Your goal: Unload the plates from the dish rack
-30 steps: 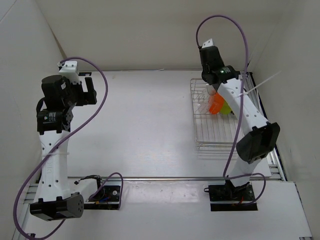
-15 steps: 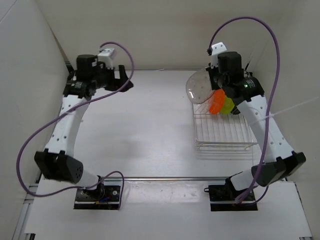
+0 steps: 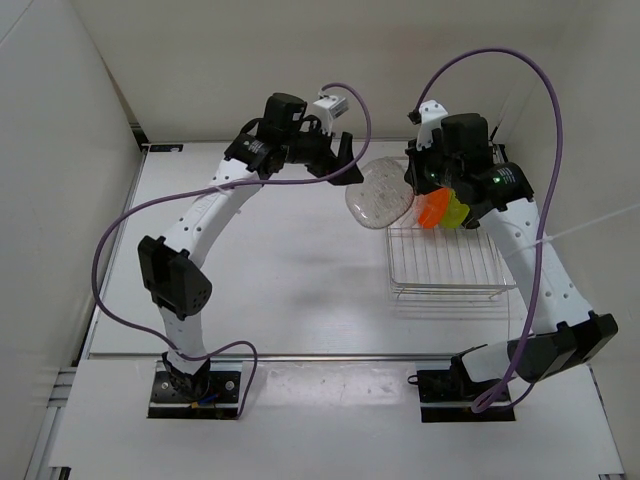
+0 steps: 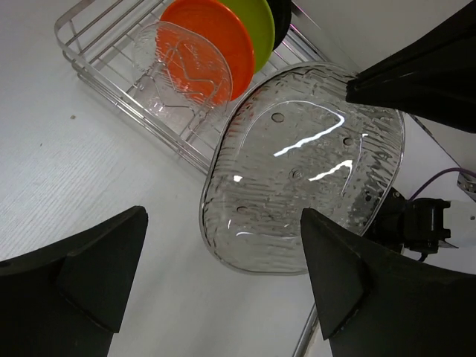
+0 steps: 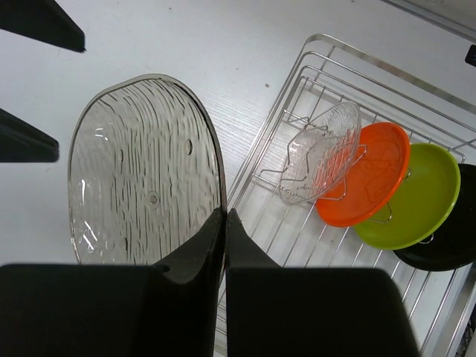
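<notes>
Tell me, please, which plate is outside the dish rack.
The big clear plate held in the right claw; the others stand in the rack.

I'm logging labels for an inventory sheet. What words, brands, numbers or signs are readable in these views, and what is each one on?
No text, brand, number or sign is readable in any view.
large clear dish: only ripples and small round dimples, no lettering.
small clear plate, orange plate, lime green plate, black plate: plain, unmarked.
dish rack: bare wire, no tag.
</notes>
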Motion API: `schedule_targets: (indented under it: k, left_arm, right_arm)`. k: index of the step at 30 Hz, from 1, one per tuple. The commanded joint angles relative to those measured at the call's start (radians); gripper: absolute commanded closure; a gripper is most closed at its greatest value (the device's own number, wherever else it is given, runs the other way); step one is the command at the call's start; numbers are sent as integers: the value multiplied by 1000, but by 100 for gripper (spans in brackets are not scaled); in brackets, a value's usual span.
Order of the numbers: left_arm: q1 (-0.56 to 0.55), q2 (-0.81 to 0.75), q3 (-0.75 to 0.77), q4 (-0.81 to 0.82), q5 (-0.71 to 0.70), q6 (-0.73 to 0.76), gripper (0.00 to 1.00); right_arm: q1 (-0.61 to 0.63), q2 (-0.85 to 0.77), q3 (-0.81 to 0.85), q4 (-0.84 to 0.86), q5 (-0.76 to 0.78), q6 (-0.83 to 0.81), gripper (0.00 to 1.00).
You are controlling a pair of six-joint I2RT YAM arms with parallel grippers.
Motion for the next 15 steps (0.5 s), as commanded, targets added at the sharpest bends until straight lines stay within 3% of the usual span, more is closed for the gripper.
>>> schedule_targets:
  k: [1, 9, 12, 15]
  left_arm:
    - [-11, -1, 52, 1, -12, -15, 6]
    - [-21, 21, 53, -8, -36, -15, 16]
    - [-21, 21, 34, -8, -45, -4, 41]
    - [-21, 21, 33, -8, -36, -4, 42]
  right_arm:
    - [-3, -7, 13, 40, -32, 23, 100]
    - [-3, -7, 47, 40, -23, 23, 100]
    - [-3, -7, 47, 40, -23, 23, 100]
    - [-3, -7, 58, 40, -23, 23, 100]
